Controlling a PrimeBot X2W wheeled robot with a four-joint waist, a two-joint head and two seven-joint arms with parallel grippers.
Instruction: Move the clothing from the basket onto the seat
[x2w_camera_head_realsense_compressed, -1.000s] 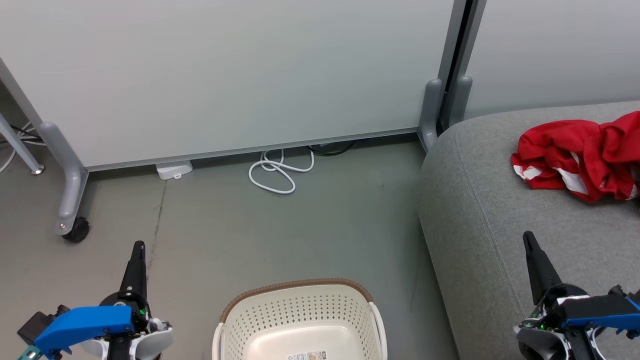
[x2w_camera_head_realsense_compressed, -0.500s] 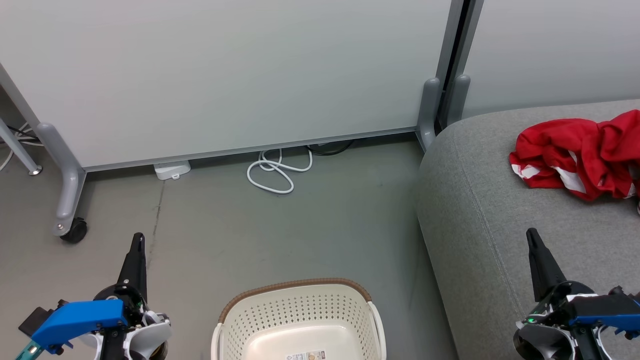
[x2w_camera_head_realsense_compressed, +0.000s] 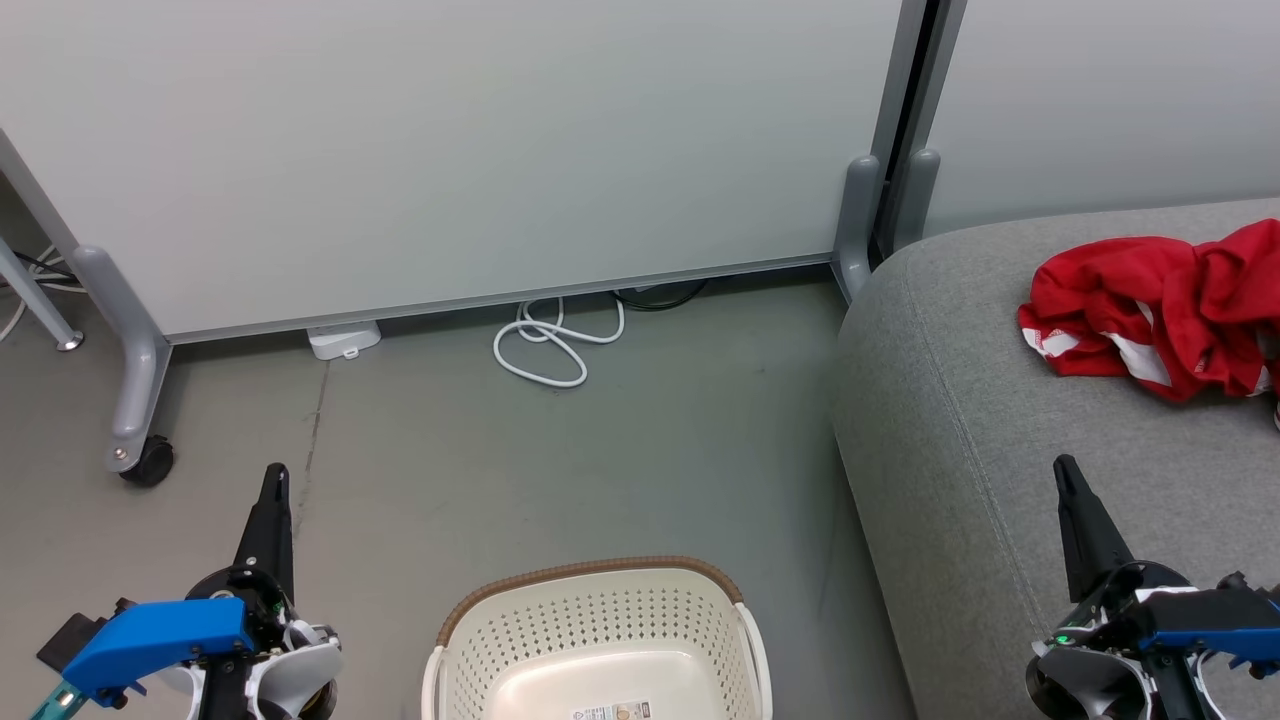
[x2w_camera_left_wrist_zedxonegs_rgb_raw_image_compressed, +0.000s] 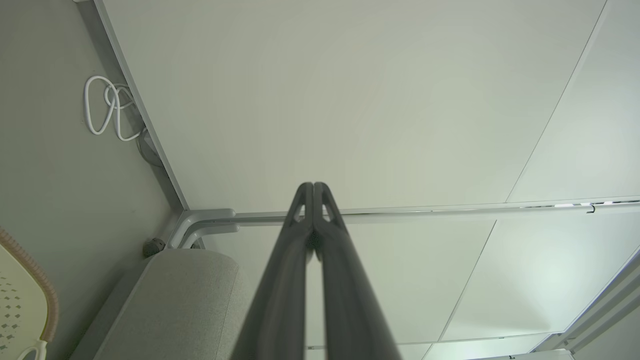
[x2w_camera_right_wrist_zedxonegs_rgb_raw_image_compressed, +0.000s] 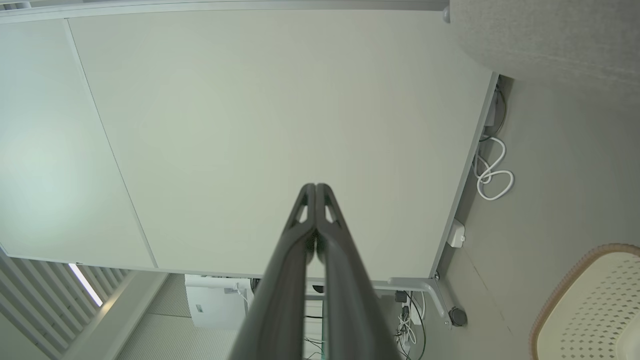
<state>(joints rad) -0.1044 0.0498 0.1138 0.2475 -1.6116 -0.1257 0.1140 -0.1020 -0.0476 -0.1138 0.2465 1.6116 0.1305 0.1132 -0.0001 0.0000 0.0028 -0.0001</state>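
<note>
Red clothing lies bunched on the grey seat, toward its far right, well apart from the basket. Basket sits on the floor between the two arms, left of the seat; a label shows on its inner bottom. Left gripper: fingers pressed together, holding nothing, over the floor. Right gripper: likewise closed and empty, over the seat's near part.
</note>
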